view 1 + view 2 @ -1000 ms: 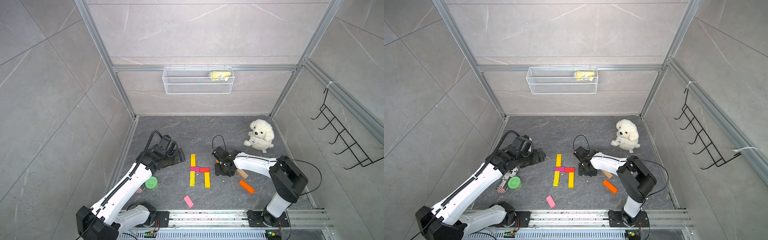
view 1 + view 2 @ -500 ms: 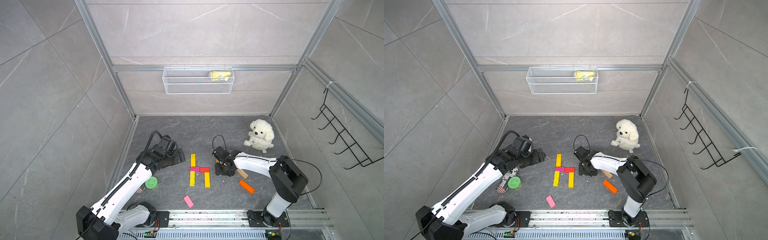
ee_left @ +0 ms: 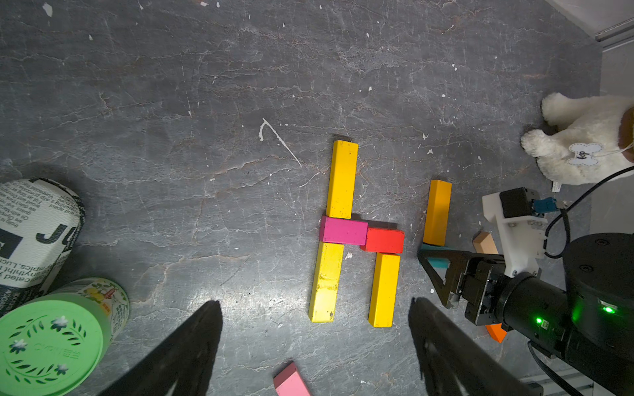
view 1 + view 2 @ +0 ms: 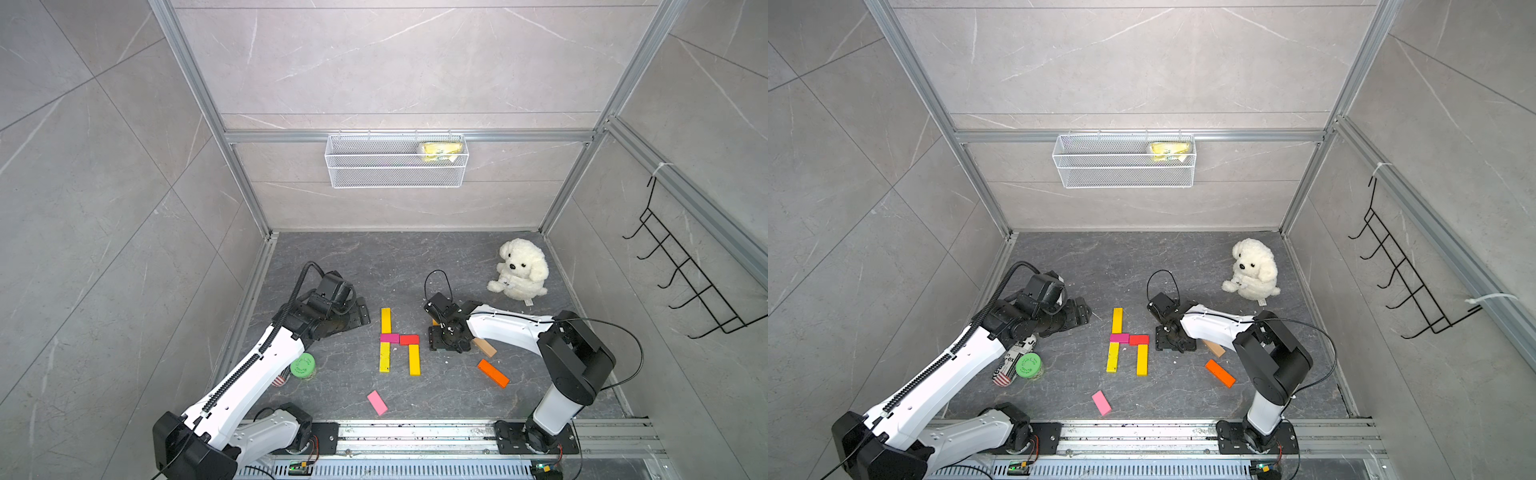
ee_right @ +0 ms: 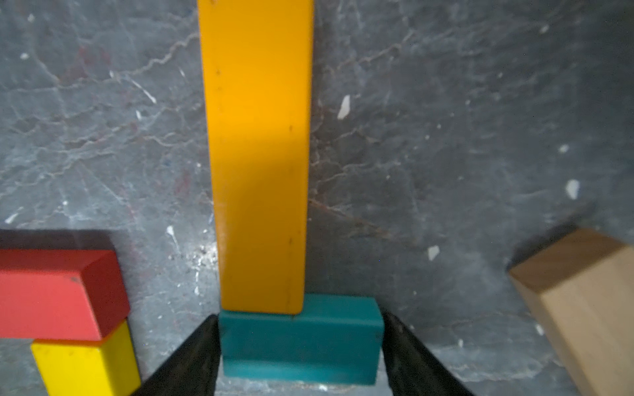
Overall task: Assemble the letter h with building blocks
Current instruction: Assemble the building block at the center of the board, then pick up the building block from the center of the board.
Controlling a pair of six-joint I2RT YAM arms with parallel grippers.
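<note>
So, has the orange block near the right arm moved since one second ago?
No. In a top view the orange block lies at the same spot and angle as before, equally far from the tan block and the front rail.

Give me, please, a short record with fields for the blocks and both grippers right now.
stem: far yellow block, magenta block, near yellow block, in line.
arch: red block beside the magenta one; third yellow block runs from it toward the robot.
right gripper: fingers flank teal block, which sits at amber block's end; grip unclear.
left gripper: open, nothing between its fingers.
loose: tan block, orange block, pink block.
other: plush dog, green-lidded can.
</note>
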